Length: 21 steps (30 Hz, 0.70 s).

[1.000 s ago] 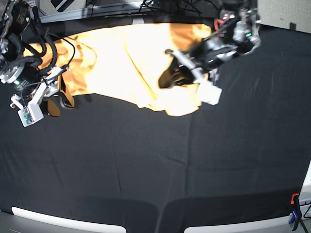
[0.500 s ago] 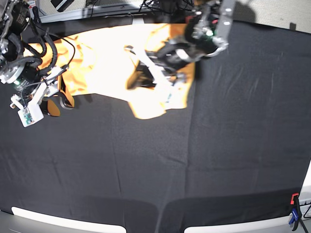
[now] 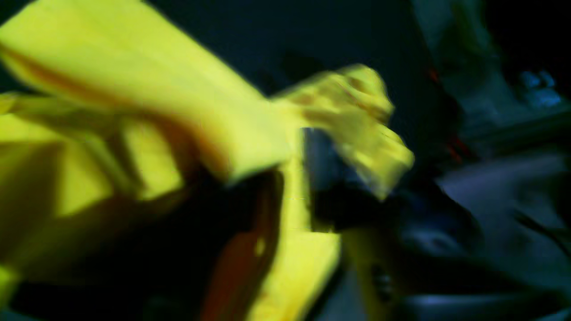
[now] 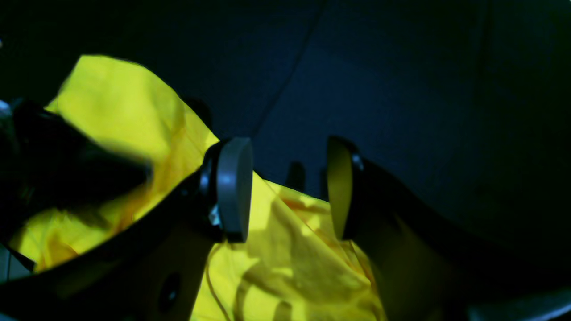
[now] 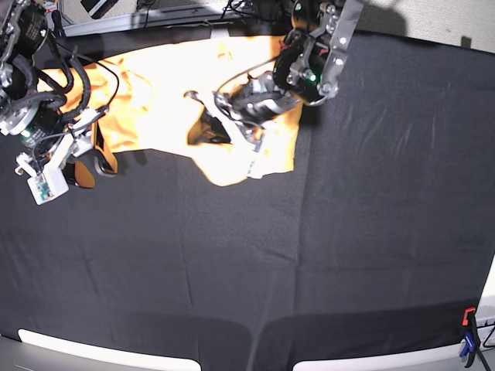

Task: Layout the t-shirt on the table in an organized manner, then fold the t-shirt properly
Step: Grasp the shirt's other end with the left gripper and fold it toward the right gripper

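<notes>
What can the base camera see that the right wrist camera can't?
Only the base view shows the whole black table, the left gripper over the right-hand part of the shirt, and the clamp at the table's near corner. Only the right wrist view shows the right gripper up close, its two pads standing apart with nothing between them. Both views show the t-shirt lying on the black cloth.
</notes>
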Motion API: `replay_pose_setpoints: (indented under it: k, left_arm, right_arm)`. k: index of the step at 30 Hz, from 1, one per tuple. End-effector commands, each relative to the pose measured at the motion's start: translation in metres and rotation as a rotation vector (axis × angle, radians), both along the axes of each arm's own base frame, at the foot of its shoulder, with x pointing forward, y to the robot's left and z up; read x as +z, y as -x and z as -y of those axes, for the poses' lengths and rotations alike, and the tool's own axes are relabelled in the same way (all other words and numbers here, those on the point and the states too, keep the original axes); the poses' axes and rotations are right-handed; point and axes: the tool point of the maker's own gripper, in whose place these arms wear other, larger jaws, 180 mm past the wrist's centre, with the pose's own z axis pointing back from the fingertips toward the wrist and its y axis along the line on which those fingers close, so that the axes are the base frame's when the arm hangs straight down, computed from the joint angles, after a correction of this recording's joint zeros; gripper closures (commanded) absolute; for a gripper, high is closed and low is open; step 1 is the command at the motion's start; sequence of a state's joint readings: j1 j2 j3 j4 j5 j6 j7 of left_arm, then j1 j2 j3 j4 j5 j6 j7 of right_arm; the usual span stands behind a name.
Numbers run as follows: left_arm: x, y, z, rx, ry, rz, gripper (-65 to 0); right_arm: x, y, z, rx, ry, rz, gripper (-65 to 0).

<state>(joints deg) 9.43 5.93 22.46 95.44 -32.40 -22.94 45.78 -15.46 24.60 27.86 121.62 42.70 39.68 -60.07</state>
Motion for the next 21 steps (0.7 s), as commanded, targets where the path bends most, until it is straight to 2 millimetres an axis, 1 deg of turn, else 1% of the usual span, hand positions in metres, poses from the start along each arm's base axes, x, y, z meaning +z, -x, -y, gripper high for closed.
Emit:
replay_pose_setpoints:
  k: [1, 2, 4, 6, 8, 10, 13, 15, 16, 19, 21]
  left_arm:
    - [0.027, -0.001, 0.014, -0.043, 0.081, 0.042, -29.3]
    - [0.033, 0.004, 0.021, -0.097, 0.092, 0.043, -33.0]
    - [0.044, 0.014, 0.031, -0.190, 0.113, 0.060, -33.7]
    - [0.049, 0.012, 0.033, -0.211, 0.109, 0.087, -33.7]
    - [0.052, 0.008, 0.033, -0.212, 0.107, 0.102, -33.7]
    - [0.054, 0.005, 0.033, -0.211, 0.104, 0.114, -33.7]
    - [0.053, -0.004, 0.029, -0.199, 0.075, 0.137, -33.7]
    - [0.052, -0.014, 0.022, -0.171, 0.054, 0.149, -33.7]
    - [0.052, -0.021, 0.017, -0.155, 0.048, 0.150, -33.7]
    - [0.049, -0.043, -0.004, -0.081, 0.030, 0.143, -33.7]
    - [0.044, -0.057, -0.023, -0.019, 0.015, 0.136, -33.7]
  right_arm:
    - [0.013, -0.004, -0.002, 0.018, 0.002, 0.047, -26.5]
    - [0.013, -0.004, -0.001, 0.018, 0.004, 0.045, -26.5]
    - [0.015, -0.006, 0.000, 0.014, 0.010, 0.049, -26.5]
    - [0.020, -0.010, 0.005, 0.001, 0.014, 0.067, -26.5]
    - [0.027, -0.013, 0.015, -0.027, 0.024, 0.089, -26.5]
    - [0.032, -0.013, 0.032, -0.067, 0.045, 0.100, -26.5]
    - [0.036, -0.015, 0.071, -0.171, 0.066, 0.090, -26.5]
    - [0.028, -0.012, 0.099, -0.227, 0.060, 0.037, -26.4]
    - [0.021, -0.009, 0.109, -0.240, 0.033, -0.010, -26.4]
    - [0.003, -0.002, 0.131, -0.262, -0.063, -0.114, -26.4]
    - [-0.008, 0.003, 0.147, -0.282, -0.078, -0.163, -26.4]
